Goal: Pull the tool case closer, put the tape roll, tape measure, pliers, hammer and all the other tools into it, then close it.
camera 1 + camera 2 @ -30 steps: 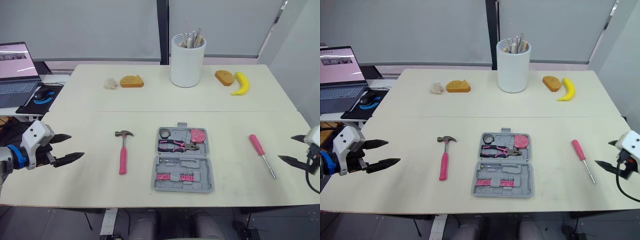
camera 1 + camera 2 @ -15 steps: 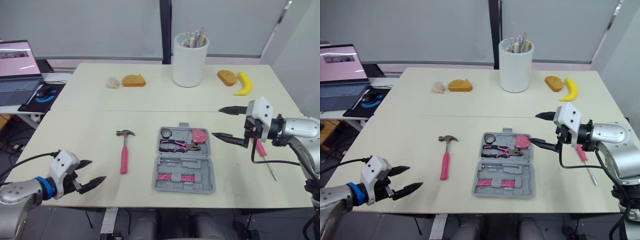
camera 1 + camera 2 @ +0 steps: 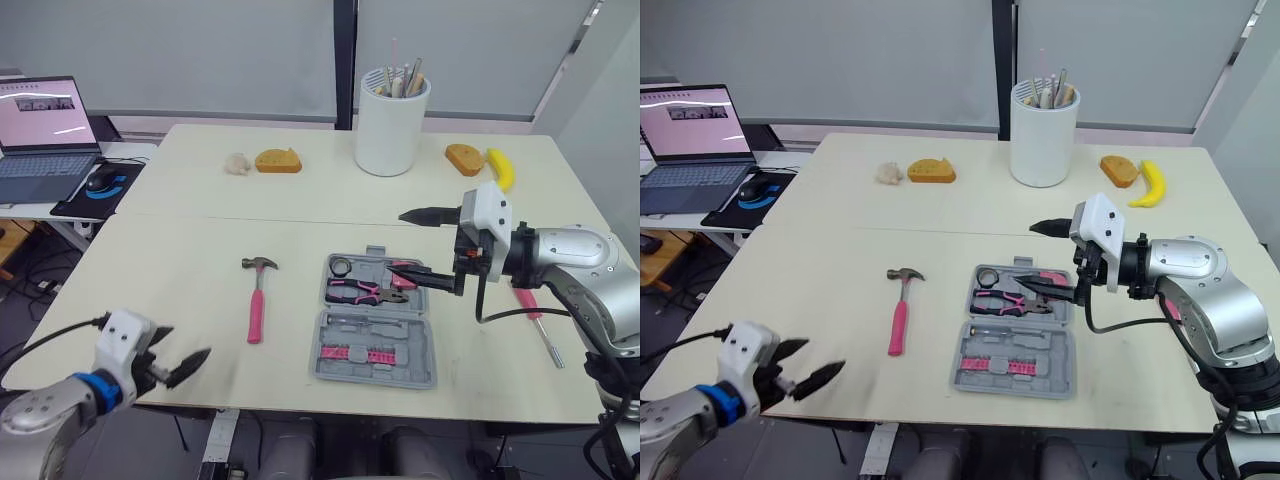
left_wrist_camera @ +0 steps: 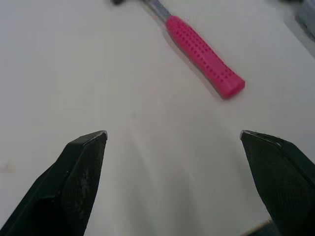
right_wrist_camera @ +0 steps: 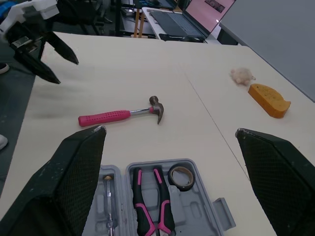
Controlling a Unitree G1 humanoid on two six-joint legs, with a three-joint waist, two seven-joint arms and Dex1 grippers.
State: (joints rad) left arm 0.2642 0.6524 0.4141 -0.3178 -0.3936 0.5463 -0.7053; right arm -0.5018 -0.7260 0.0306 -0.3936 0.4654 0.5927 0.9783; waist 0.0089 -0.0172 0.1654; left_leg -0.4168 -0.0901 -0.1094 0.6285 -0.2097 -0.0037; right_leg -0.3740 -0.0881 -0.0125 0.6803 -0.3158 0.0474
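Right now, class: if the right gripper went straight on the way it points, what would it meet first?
Likely the hammer: the right gripper, open above the tool case, aims at its head. Depth is unclear; tilted lower, it would meet the pliers first.

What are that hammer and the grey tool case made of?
The hammer seems to have a dark metal head and shaft, with a pink dimpled grip, probably rubber or plastic. The tool case looks like matte grey moulded plastic, judging by its shaped recesses.

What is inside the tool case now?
The case holds pliers, a tape roll and a row of bits. The right hand covers part of the pink tape measure.
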